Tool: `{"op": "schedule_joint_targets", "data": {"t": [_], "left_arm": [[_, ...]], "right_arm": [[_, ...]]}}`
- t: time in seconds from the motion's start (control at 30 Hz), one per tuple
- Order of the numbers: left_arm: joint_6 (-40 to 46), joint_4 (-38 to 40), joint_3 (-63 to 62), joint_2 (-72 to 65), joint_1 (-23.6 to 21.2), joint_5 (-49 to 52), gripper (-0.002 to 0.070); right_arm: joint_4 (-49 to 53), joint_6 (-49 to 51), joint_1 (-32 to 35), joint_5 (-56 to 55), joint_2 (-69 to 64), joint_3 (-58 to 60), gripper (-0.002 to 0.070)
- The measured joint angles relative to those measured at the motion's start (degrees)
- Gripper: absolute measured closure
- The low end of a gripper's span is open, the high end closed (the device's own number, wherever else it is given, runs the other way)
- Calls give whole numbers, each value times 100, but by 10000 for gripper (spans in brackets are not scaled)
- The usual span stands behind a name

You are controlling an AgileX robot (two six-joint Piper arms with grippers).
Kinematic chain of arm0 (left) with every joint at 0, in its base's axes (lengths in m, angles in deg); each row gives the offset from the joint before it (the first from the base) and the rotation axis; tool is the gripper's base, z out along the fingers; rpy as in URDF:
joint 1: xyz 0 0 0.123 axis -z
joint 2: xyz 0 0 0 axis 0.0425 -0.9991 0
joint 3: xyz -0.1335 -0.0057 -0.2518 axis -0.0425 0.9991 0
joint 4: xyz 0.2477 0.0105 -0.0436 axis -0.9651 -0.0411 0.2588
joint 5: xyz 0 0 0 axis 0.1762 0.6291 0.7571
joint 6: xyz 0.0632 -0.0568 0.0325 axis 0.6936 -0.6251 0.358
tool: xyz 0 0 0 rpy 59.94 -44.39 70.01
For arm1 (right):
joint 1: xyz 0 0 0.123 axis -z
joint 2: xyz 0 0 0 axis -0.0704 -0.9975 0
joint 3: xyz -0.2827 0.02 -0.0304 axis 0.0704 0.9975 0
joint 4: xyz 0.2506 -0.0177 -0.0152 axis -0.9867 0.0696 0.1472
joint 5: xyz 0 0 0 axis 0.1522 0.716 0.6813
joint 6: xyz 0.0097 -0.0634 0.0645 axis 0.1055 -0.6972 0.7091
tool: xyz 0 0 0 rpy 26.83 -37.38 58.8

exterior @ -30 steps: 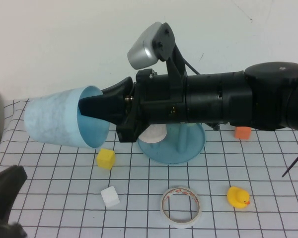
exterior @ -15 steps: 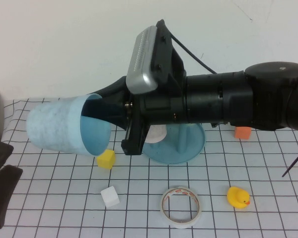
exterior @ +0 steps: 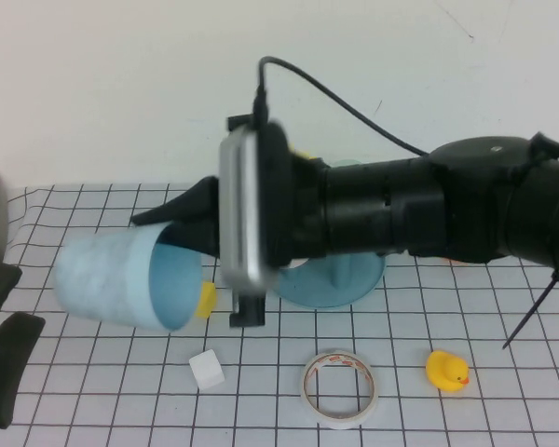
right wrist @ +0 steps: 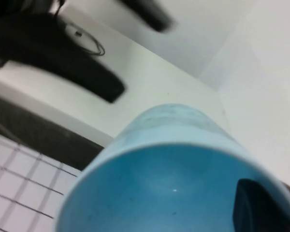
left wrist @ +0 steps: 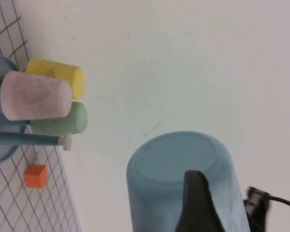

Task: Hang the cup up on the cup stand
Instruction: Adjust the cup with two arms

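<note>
**Right end effector holding cup sideways above table**

Right end effector (exterior: 182, 233) is gripping the cup (exterior: 121, 279) by its rim: one finger is sitting inside the mouth, the other is lying along the outer wall, jaws closed down on the wall. The cup is hanging in the air over the left part of the table (exterior: 93, 372), lying nearly horizontal. Its long axis is running left-right in the high view, closed bottom pointing to the robot's left and tilted slightly up, open mouth facing right toward the arm.

Cup stand (exterior: 340, 279) is sitting on the table behind the right arm, mostly hidden by it, apart from the cup. Left wrist view is showing pink, yellow and green cups (left wrist: 36, 96) already sitting on the stand's pegs.

Left end effector (exterior: 5, 358) is sitting low at the left edge, fingers spread apart, holding nothing.

Yellow block (exterior: 206, 298) is peeking out just behind the cup's mouth. White cube (exterior: 206, 370), tape roll (exterior: 340, 389) and rubber duck (exterior: 446, 371) are lying nearer the front. Orange cube (left wrist: 36, 176) is lying beside the stand.
</note>
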Motion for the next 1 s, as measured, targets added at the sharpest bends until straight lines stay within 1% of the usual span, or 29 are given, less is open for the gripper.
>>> {"op": "schedule_joint_targets", "data": {"t": [0.1, 0.2, 0.27, 0.37, 0.47, 0.63, 0.87, 1.0], "left_arm": [[233, 13, 0, -84, 0, -39, 276], [428, 13, 0, -174, 0, -85, 254], [489, 13, 0, -254, 0, -93, 189], [528, 75, 0, -401, 0, 37, 54], [528, 136, 0, -576, 0, 127, 4], [528, 554, 0, -868, 0, 79, -15], [528, 686, 0, -978, 0, -204, -17], [556, 695, 4, -978, 0, -227, -17]], "right_arm": [[0, -883, -148, 11, -12, 0, 659], [0, -1377, -252, -69, -68, 0, 659], [0, -1557, -251, -89, -117, 0, 659], [0, -1912, -251, -104, -158, 0, 659], [0, -2283, -286, -104, -167, 0, 659], [0, -2595, -372, -219, -167, 0, 659], [0, -2332, -378, -166, -180, -10, 659], [0, -2385, -450, -190, -180, -56, 659]]}}
